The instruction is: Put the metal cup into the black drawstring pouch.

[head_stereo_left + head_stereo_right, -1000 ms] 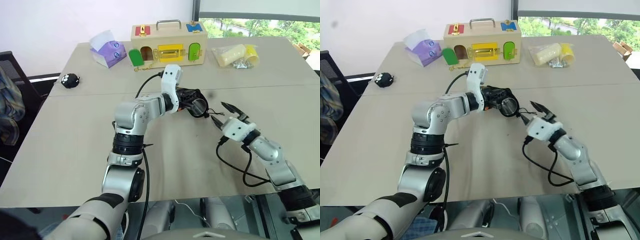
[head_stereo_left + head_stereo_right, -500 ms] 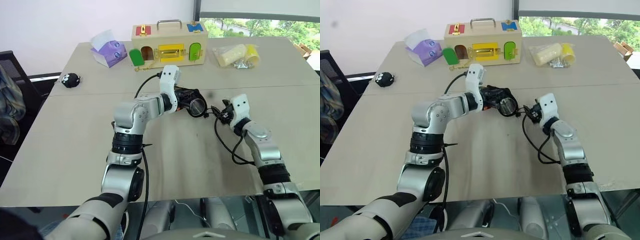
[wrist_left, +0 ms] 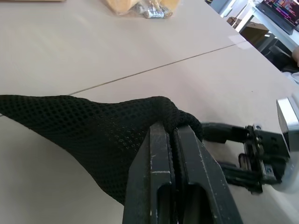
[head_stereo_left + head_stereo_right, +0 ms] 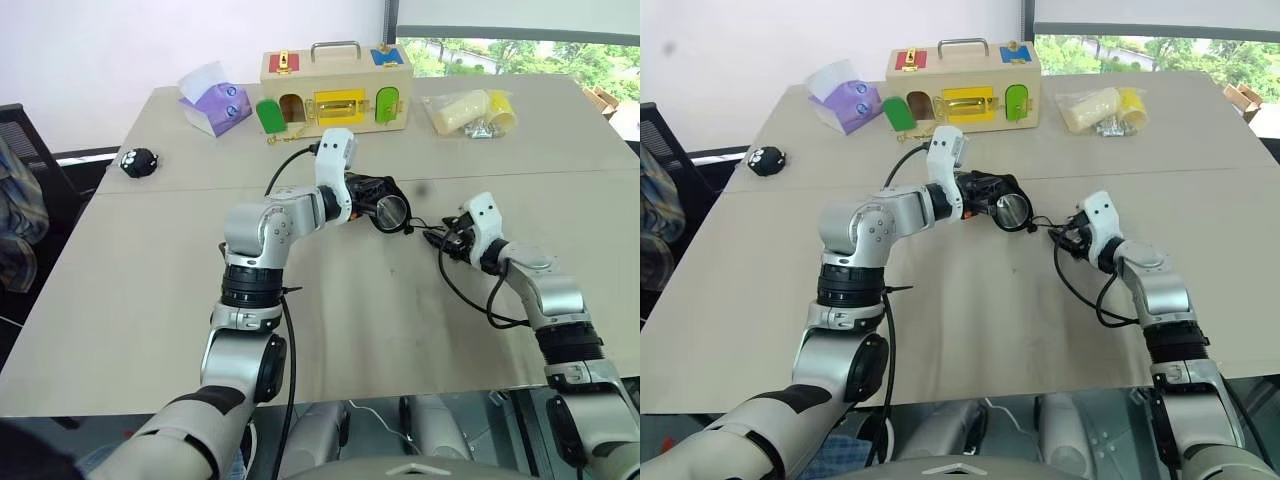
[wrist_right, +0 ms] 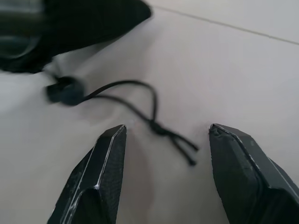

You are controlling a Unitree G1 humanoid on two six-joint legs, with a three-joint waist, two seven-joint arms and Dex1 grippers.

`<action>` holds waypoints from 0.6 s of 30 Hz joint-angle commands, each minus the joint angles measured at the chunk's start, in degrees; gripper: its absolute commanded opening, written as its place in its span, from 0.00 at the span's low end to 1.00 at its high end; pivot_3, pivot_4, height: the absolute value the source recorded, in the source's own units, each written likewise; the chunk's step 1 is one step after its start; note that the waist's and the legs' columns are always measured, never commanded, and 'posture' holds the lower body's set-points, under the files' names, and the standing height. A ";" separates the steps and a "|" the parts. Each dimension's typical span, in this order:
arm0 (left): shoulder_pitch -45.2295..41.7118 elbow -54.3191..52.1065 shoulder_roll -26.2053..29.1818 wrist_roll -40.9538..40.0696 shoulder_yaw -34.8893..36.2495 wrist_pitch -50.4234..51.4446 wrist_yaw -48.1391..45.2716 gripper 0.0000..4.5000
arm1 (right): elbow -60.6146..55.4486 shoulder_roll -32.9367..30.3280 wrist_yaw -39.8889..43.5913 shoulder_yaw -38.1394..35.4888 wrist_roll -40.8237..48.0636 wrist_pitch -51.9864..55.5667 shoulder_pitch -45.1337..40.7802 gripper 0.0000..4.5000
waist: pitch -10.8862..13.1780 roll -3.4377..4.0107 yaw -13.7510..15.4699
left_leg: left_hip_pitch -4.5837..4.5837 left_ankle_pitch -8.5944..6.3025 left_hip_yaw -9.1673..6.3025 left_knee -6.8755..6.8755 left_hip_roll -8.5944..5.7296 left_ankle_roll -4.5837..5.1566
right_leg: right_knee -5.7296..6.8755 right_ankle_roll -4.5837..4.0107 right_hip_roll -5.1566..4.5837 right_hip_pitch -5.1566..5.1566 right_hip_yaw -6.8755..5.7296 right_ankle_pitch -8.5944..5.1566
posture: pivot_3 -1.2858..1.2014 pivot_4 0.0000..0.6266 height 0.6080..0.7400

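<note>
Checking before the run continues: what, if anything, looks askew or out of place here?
Nothing looks spilled or damaged. The soft black mesh drawstring pouch hangs pinched in the shut left gripper, the shiny metal cup at its mouth, and its thin black cord trails loose on the beige table.

Bare table (image 4: 150, 280) left of the left arm and in front of both arms, nothing in the way. Between pouch (image 4: 372, 192) and right gripper (image 4: 447, 240) the gap is tight: cord (image 5: 135, 105) and its toggle (image 5: 65, 91) lie there. Far edge is blocked by tissue box (image 4: 215, 103), wooden box (image 4: 337, 88), plastic bag (image 4: 470, 110); small black thing (image 4: 141, 159) sits far left
</note>
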 commanded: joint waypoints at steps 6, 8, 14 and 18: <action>-0.74 -2.27 0.14 -0.72 -0.11 -1.01 -0.16 0.00 | 3.36 0.84 1.09 3.25 -2.35 1.54 1.14 0.02 | -0.10 -0.04 -0.08 | 0.06 0.00 0.05 0.01 0.02 0.00 | 0.01 0.00 0.01 0.06 0.05 0.00 | 0.52 0.24 0.77; -0.71 -2.30 0.12 -0.65 -0.21 -1.10 -0.12 0.00 | 4.54 1.07 0.78 3.16 -2.91 0.36 0.39 0.02 | -0.16 -0.10 -0.19 | 0.10 0.00 0.07 0.03 0.02 0.00 | 0.02 0.00 0.02 0.10 0.07 0.01 | 0.52 0.24 0.77; -0.52 -2.63 0.19 -0.59 -0.12 -1.14 0.08 0.00 | 5.57 1.22 1.36 1.98 -2.58 -3.11 -0.68 0.02 | -0.26 -0.10 -0.75 | 0.16 0.02 0.12 0.04 0.04 -0.04 | 0.06 -0.04 0.05 0.12 0.14 0.08 | 0.52 0.24 0.77; -0.19 -2.86 0.37 -0.57 0.19 -1.10 0.31 0.00 | 3.10 0.50 1.61 -1.25 -0.36 -5.86 0.16 0.02 | -0.25 -0.10 -0.98 | 0.12 0.02 0.09 0.04 0.04 -0.04 | 0.05 -0.03 0.04 0.09 0.13 0.08 | 0.52 0.24 0.77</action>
